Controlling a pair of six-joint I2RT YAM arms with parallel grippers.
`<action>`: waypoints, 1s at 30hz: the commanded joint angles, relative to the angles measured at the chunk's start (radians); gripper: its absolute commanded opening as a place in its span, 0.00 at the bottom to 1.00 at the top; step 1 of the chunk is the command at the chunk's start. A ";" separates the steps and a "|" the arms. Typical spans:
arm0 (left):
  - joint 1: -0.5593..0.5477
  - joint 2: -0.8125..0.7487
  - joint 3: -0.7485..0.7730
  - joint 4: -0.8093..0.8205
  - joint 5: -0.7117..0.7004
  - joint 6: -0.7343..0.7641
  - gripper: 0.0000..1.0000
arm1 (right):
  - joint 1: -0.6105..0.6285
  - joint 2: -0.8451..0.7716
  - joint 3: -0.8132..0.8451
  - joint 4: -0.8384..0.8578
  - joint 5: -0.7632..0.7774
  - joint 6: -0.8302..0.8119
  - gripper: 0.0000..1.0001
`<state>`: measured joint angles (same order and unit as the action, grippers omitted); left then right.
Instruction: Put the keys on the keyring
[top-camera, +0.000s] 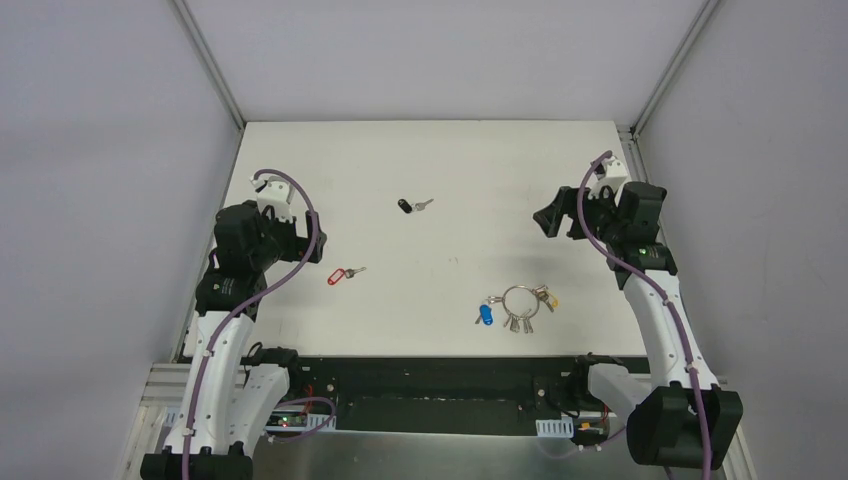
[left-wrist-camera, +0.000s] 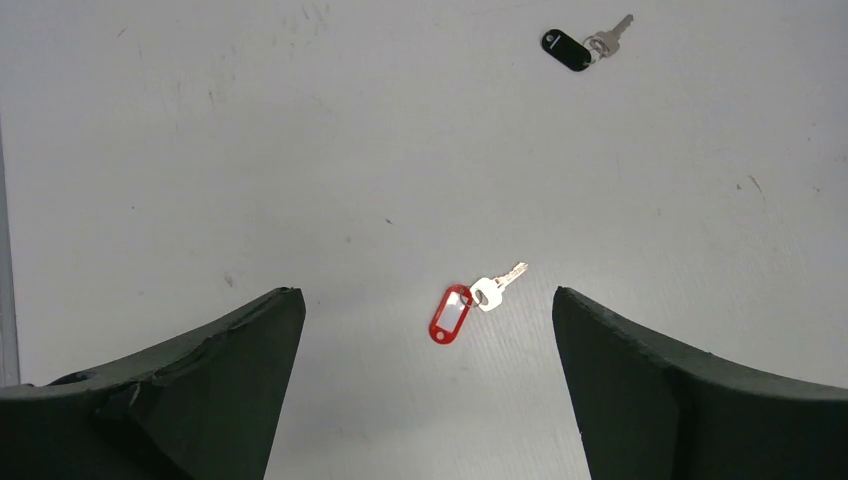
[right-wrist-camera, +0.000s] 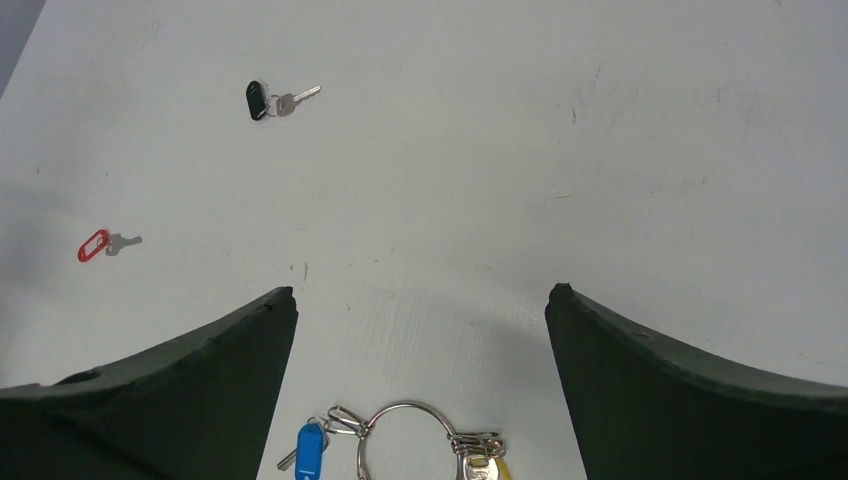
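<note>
White table (top-camera: 450, 170): left gripper (left-wrist-camera: 425, 292) and right gripper (right-wrist-camera: 420, 290) both gape wide, holding nothing.

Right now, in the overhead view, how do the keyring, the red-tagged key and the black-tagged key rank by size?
The keyring with its bunch: clearly largest.
Then red-tagged key and black-tagged key, alike; unranked.

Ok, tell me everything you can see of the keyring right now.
The keyring is a thin silver metal ring lying flat on the white table, toward the near edge on the right arm's side. Small silver keys bunch along its near side, with a blue tag at its left and a yellow tag at its right. Nothing grips it: the right gripper hangs open, fingers clear of it.
</note>
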<state>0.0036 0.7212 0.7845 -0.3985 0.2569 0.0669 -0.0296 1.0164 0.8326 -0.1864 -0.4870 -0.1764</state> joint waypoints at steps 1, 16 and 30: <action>-0.001 -0.002 -0.005 0.033 -0.004 -0.006 0.99 | -0.013 -0.029 -0.007 0.028 -0.016 -0.008 0.98; -0.001 0.007 0.048 -0.066 0.031 0.055 0.99 | 0.141 -0.038 0.024 -0.283 0.055 -0.341 0.98; -0.001 0.038 0.017 -0.057 0.132 0.101 0.99 | 0.728 0.079 -0.046 -0.521 0.328 -0.515 0.78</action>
<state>0.0036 0.7551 0.7967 -0.4683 0.3473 0.1402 0.5995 1.0458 0.8139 -0.6460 -0.2714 -0.6197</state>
